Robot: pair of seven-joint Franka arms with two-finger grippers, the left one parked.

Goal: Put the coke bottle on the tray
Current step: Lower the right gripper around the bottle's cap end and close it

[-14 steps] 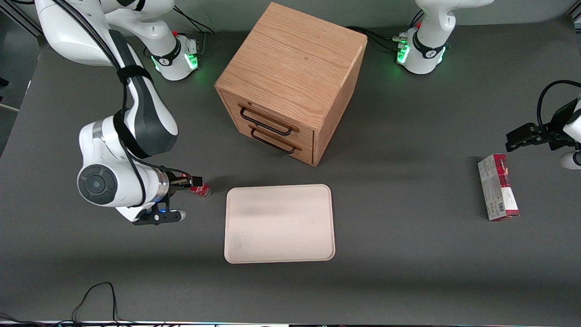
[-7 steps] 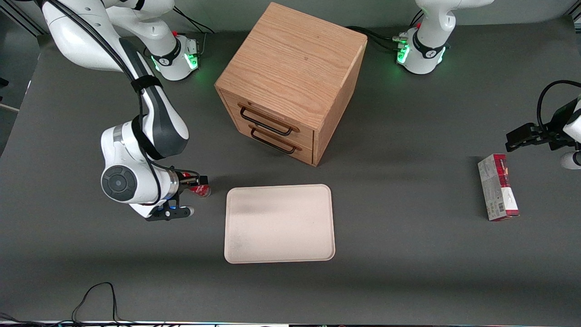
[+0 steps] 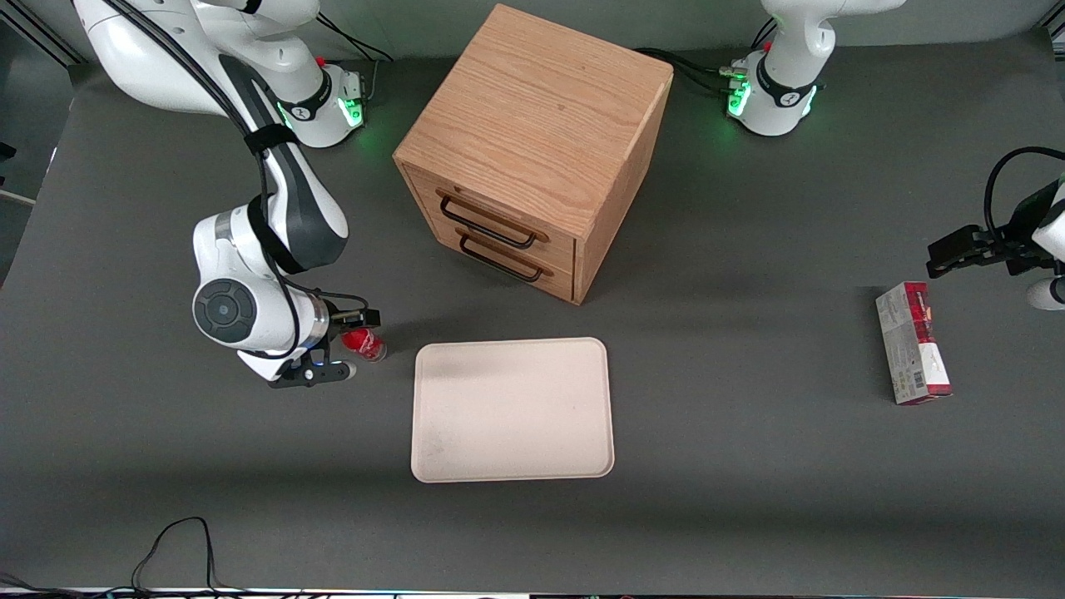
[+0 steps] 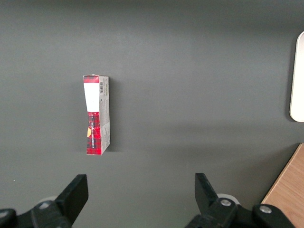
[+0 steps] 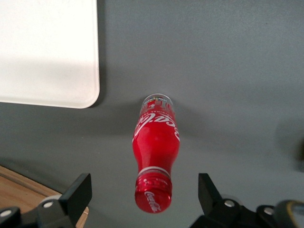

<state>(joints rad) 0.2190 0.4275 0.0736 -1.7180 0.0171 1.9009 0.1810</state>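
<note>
- The gripper (image 3: 359,331) hovers over the coke bottle (image 3: 364,344), jaws spread wide, one finger (image 5: 77,194) on each side of it without touching.
- The bottle stands upright on the counter (image 3: 749,466), red cap directly beneath the jaws.
- The tray (image 3: 512,409) lies near the jaws, toward the parked arm's end, apart from the bottle.

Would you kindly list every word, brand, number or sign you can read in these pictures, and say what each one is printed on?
"Coca-Cola", white script: on the red label of the coke bottle, standing on the table beside the tray.
"Coca-Cola", small script: on the bottle's red cap.
Small print band above the clear base: too small to read.
Carton: barcode and printing, unreadable.
Gripper, open, fingers either side of the bottle: no markings.
Cabinet: no text.
</note>
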